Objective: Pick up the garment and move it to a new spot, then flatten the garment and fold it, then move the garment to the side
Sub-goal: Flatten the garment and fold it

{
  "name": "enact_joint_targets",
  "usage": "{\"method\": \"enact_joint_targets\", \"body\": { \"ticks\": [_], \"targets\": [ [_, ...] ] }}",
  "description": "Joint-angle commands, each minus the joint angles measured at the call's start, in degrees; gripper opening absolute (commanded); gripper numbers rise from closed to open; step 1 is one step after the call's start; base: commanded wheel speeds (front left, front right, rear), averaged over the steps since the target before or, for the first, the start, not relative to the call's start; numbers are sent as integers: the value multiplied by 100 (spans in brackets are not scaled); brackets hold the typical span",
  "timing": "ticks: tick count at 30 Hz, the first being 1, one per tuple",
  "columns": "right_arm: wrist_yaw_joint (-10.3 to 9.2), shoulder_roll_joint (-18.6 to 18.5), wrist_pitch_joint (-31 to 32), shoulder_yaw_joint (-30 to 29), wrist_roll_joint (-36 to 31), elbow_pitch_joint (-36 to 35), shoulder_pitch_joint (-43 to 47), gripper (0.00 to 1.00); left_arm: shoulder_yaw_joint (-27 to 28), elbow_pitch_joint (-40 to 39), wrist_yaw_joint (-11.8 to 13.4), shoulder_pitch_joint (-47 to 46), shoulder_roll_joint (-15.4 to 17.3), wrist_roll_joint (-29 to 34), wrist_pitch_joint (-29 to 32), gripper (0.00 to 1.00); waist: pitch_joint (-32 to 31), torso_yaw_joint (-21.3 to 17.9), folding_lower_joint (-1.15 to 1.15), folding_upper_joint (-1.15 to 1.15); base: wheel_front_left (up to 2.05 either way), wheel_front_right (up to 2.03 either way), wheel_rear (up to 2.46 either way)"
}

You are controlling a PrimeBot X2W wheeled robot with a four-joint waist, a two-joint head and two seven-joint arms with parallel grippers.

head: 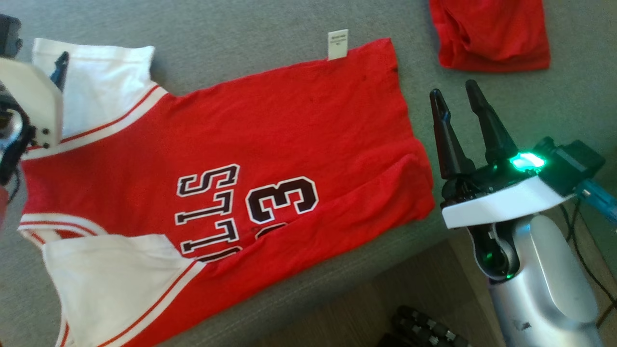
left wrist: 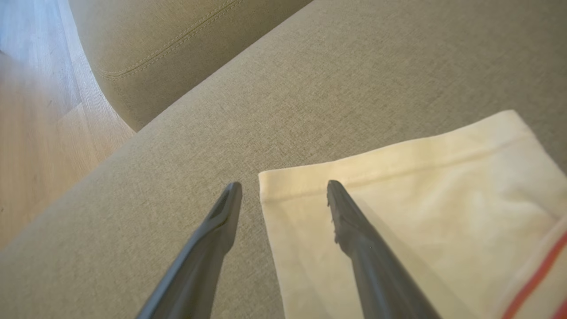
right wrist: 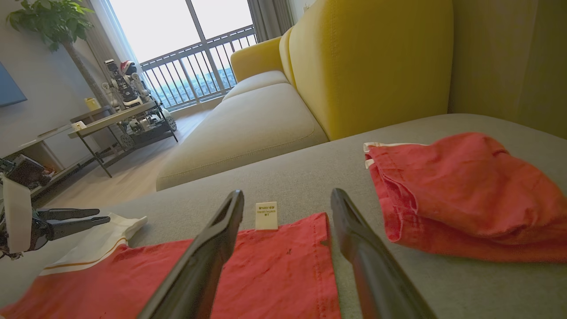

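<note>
The garment (head: 270, 144) is a red jersey with white sleeves and black lettering, spread flat on the grey cushion (head: 241, 29). Its white label (head: 338, 44) sticks out at the far edge. My left gripper (left wrist: 283, 185) is open over the corner of one white sleeve (left wrist: 421, 212), one finger above the cloth and the other above bare cushion. It also appears in the right wrist view as the left gripper (right wrist: 104, 215), by that sleeve. My right gripper (head: 453, 87) is open and holds nothing, just right of the jersey's hem; in its own view the right gripper (right wrist: 287, 194) points at the label (right wrist: 266, 215).
A second red cloth (head: 491, 33) lies bunched at the far right of the cushion, close beyond my right fingertips. The cushion's front edge drops to wood floor (head: 385, 294). A yellow sofa back (right wrist: 376, 66) rises behind, and a low table (right wrist: 119, 115) stands across the room.
</note>
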Motion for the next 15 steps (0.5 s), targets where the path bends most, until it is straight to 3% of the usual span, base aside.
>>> {"method": "enact_joint_targets", "body": {
  "ticks": [1, 9, 14, 15],
  "targets": [
    [-2, 35, -52, 131, 55, -207, -188, 100, 152, -79, -1, -341, 368, -27, 45, 100, 73, -88, -1, 0, 0, 0, 0],
    [-2, 36, -75, 219, 200, -178, -195, 100, 0, 591, 20, -733, 564, -5, 385, 100, 154, -270, -1, 0, 0, 0, 0],
    [-2, 36, -77, 163, 224, -189, -155, 100, -92, 757, 14, -806, 508, -114, 439, 100, 164, -283, -1, 0, 0, 0, 0],
    [-2, 36, -77, 156, 219, -188, -147, 100, -132, 788, 11, -804, 487, -147, 475, 85, 156, -273, -1, 0, 0, 0, 0]
  ]
}}
